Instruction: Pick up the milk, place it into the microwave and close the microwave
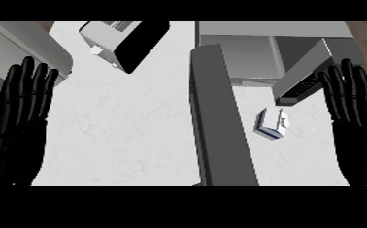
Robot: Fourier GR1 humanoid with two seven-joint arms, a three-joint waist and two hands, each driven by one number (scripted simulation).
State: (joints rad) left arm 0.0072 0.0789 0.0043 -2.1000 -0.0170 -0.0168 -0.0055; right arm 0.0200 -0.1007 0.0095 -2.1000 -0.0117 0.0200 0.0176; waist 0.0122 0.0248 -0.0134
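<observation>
Lying beside the open microwave door (pixel 221 120), milk (pixel 273 123), toaster (pixel 123 42) far left, both hands' fingers straight, apart, empty.

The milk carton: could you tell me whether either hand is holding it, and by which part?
Nothing is held. The milk carton lies on the counter, apart from the open left hand and right hand.

light: I read it bright and even, source not visible | tabletop (pixel 129 135): pale, near washed out, faint mottling | shadows: soft, only a thin dark patch under the milk carton (pixel 273 123) | glare: I see none | edges: lines splay outward
</observation>
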